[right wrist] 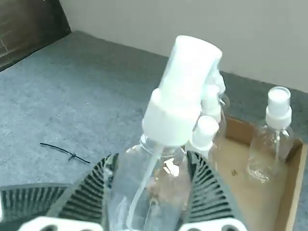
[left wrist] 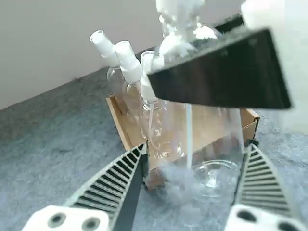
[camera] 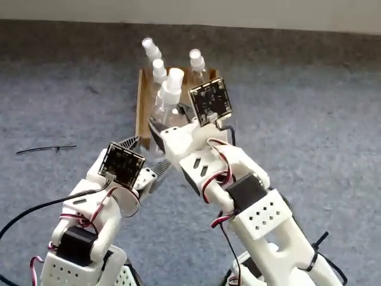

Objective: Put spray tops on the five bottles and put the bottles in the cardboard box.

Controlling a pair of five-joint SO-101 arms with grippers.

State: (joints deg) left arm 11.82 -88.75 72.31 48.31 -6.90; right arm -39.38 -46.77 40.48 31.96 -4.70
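My right gripper (camera: 168,123) is shut on a clear bottle (camera: 168,98) with a white spray top (right wrist: 185,91), held upright at the near end of the cardboard box (camera: 141,107). In the right wrist view the bottle (right wrist: 154,183) stands between both ribbed fingers (right wrist: 98,178). My left gripper (left wrist: 196,148) is open just in front of it, one finger on each side of the bottle's lower part (left wrist: 211,168) without touching it. Four more capped bottles (camera: 159,70) stand in the box, one apart (right wrist: 272,139) on the far side.
A black cable tie (camera: 47,149) lies on the grey carpet to the left. The box's brown wall (left wrist: 120,120) is just beyond the left fingers. The right arm's body (camera: 262,214) crosses the near right side. A pale wall bounds the far edge.
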